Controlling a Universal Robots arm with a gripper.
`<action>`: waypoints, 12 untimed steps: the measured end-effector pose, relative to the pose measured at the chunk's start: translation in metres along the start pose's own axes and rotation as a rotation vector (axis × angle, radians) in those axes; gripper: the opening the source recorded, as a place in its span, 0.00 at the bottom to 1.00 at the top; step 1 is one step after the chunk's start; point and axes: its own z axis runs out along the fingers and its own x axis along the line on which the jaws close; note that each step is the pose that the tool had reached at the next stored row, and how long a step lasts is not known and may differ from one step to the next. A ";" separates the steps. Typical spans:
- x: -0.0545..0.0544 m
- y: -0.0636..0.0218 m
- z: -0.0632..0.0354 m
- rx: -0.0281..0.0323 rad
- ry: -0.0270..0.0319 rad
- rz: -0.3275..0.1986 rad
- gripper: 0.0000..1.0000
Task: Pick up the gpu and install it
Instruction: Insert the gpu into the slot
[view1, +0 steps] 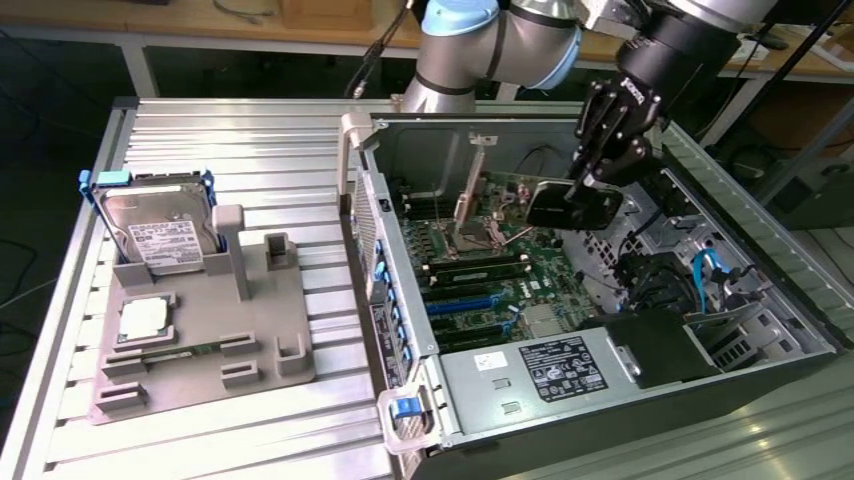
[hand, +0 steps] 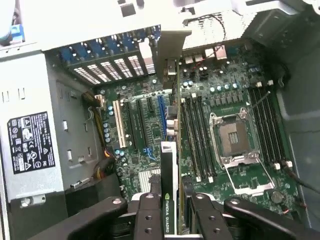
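The gpu (view1: 550, 208) is a thin black card hanging inside the open computer case (view1: 747, 230), a little above the green motherboard (view1: 481, 290). My gripper (view1: 578, 197) reaches down from above and is shut on it. In the wrist view the gpu (hand: 169, 170) shows edge-on, with a labelled strip along its top edge. It is clamped between my two black fingers (hand: 147, 215), and my gripper (hand: 172, 212) stands past the end of the expansion slots (hand: 140, 125), away from the rear wall. A grey metal bracket (hand: 167, 50) stands at the card's far end, by the case's rear wall.
A bare CPU socket (hand: 235, 137) with memory slots on both sides lies beside the card. The grey power supply (view1: 561, 365) fills the case's near end. On the exterior view's left, a grey fixture (view1: 200, 350) carries a silver hard drive (view1: 154, 235) and a small square chip (view1: 143, 318).
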 end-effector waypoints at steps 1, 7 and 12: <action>-0.001 -0.0026 0.0165 -0.0131 0.0039 -0.010 0.27; 0.000 -0.0006 0.0281 -0.0131 0.0038 -0.010 0.27; 0.000 0.0024 0.0363 -0.0115 0.0075 -0.032 0.27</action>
